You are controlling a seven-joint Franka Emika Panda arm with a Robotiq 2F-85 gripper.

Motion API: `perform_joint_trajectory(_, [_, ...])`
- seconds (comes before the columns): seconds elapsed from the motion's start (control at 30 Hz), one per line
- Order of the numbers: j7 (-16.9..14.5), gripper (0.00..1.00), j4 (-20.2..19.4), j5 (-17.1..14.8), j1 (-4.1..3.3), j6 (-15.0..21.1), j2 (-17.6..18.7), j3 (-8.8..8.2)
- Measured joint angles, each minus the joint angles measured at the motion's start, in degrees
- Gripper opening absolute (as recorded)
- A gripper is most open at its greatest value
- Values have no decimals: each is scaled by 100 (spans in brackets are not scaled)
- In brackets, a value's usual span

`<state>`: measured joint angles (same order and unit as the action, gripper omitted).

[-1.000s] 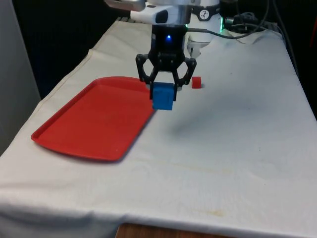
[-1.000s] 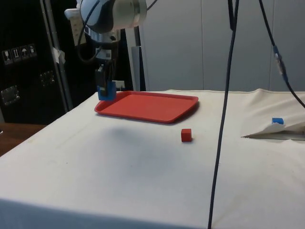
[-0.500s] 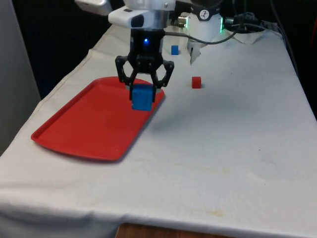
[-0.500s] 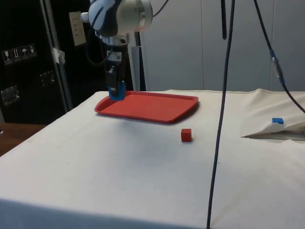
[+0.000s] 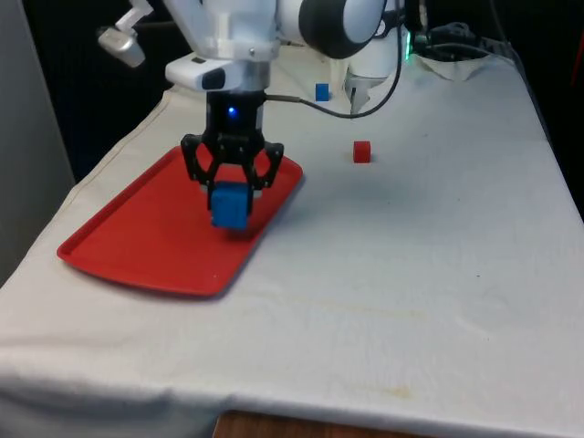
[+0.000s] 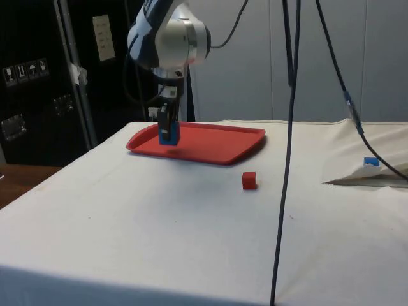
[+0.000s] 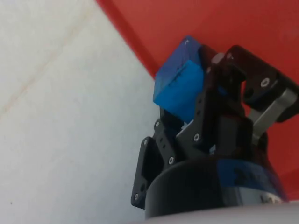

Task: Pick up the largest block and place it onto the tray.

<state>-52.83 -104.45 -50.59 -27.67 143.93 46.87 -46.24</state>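
Gripping the large blue block [image 5: 229,205] between its two fingers, the gripper [image 5: 231,190] hangs above the red tray [image 5: 137,233], with the block clenched at its upper part and its lower part projecting below the fingertips. In the side view the block [image 6: 169,134] sits over the tray's [image 6: 217,143] near end, and whether it touches the tray floor cannot be told from there. In the wrist view the block [image 7: 180,91] shows against red tray surface [image 7: 196,23], with white cloth just beside it, so the tray edge lies close.

The governing relation is vertical: the tray floor lies directly beneath the held block, and the coming move, as judged, is a shift further inward over the tray followed by release. Because the block hangs near the tray's edge on the front view's right, a small shift further inward would give more margin against the rim.

Outward from the tray, a small red block [image 5: 362,151] rests on the table cloth [image 5: 429,255], well apart from the tray. A small blue block [image 5: 322,91] lies farther back, near the robot base. Neither stands in the path.
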Motion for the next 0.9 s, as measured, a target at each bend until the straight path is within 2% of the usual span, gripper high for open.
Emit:
perform_joint_trajectory(0.07, [-178,0,57,-195,40,-34,126,-92])
perform_joint_trajectory(0.17, [-264,0,92,-258,46,-166,132,-195])
perform_joint_trajectory(0.47, [-338,0,34,-258,-6,-441,-97,-395])
perform_joint_trajectory(0.67, [-481,0,-52,-258,-6,-573,-178,-579])
perform_joint_trajectory(0.73, [-544,0,-92,-269,23,-596,-166,-613])
perform_joint_trajectory(0.77, [-642,0,-109,-344,74,-607,-132,-613])
perform_joint_trajectory(0.83, [-710,0,-109,-407,103,-613,-92,-613])
perform_joint_trajectory(0.9, [-848,0,-80,-567,166,-619,23,-613])
